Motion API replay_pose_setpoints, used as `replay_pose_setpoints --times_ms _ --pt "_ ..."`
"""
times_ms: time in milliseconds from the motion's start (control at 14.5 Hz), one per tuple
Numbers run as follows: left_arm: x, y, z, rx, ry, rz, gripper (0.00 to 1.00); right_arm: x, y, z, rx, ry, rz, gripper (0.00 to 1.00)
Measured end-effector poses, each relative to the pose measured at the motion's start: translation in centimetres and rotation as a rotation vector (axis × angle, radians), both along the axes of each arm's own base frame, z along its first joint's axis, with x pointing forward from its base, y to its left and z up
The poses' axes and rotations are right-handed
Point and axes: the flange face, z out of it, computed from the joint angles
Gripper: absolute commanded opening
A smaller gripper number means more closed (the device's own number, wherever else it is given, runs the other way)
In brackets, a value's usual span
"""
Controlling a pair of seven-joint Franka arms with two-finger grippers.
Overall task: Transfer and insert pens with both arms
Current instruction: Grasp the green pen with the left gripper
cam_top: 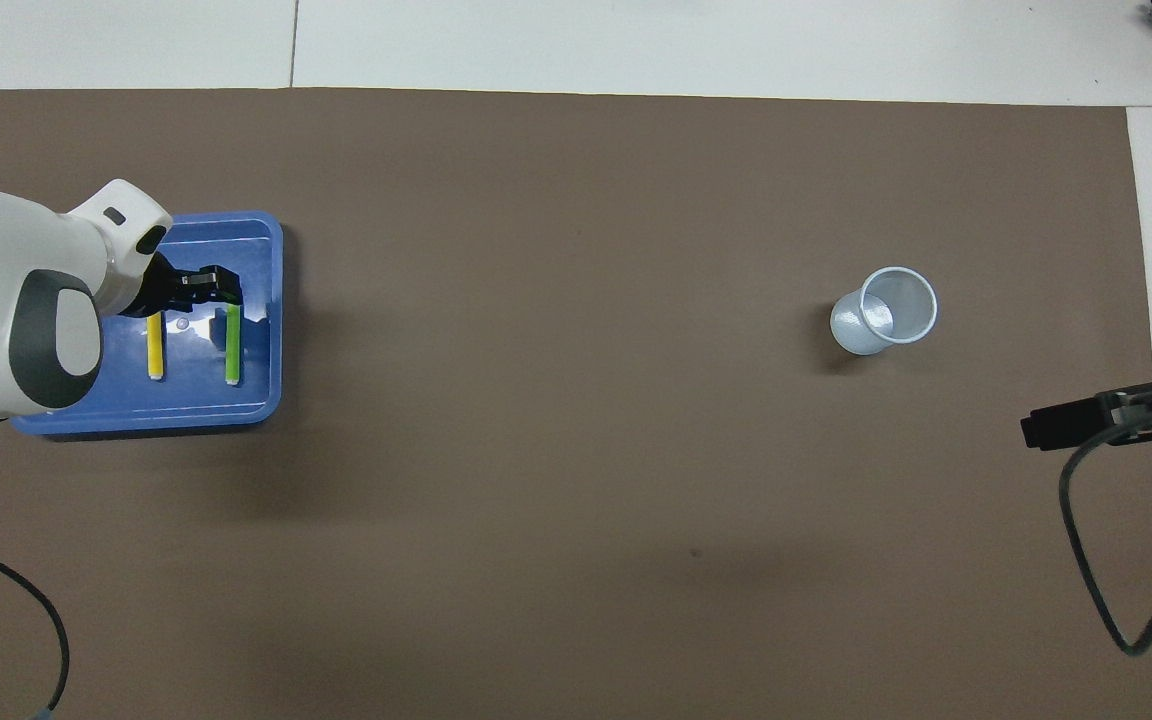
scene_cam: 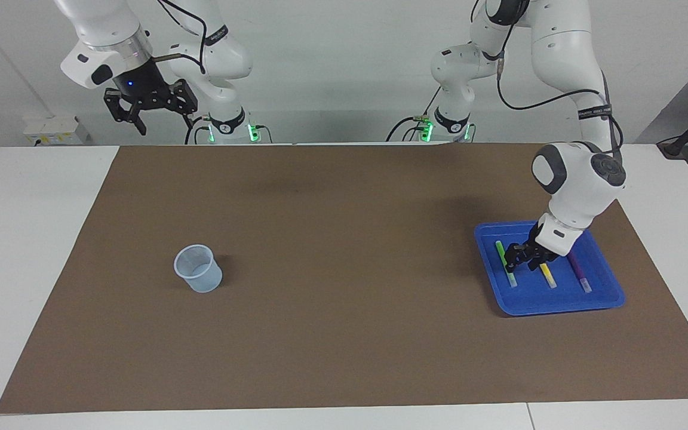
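Observation:
Three pens lie side by side in a blue tray (scene_cam: 559, 301) at the left arm's end of the table: green (scene_cam: 501, 249), yellow (scene_cam: 547, 276) and purple (scene_cam: 579, 273). My left gripper (scene_cam: 520, 261) is down in the tray between the green and yellow pens, tilted, open with narrowed jaws, one fingertip right against the green pen. From overhead, the left gripper (cam_top: 198, 288) covers one end of the green pen (cam_top: 233, 345) and the yellow pen (cam_top: 154, 350), and the arm hides the purple one. My right gripper (scene_cam: 156, 116) waits open, raised over the mat's edge by the right arm's base.
A pale translucent cup (scene_cam: 199, 269) stands upright on the brown mat (scene_cam: 344, 334) toward the right arm's end; it shows empty from overhead (cam_top: 886, 310). A black cable (cam_top: 1096, 560) hangs from the right arm.

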Motion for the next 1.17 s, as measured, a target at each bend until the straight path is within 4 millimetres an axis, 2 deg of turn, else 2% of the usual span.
replay_pose_setpoints --times_ms 345,622,829,1175 --pt "-0.2 0.0 -0.7 -0.002 0.014 0.009 0.50 -0.4 -0.1 -0.6 0.001 0.014 0.018 1.00" --pt "-0.6 -0.4 -1.4 -0.004 0.029 0.005 0.48 -1.1 0.1 -1.2 -0.001 0.026 0.022 1.00" --pt "-0.9 -0.5 -1.8 -0.004 0.035 0.005 0.35 -1.2 0.1 -1.2 -0.002 0.027 0.023 1.00" --pt "-1.2 -0.5 -2.4 -0.003 0.045 0.005 0.32 -1.3 0.1 -1.3 -0.002 0.029 0.024 1.00"
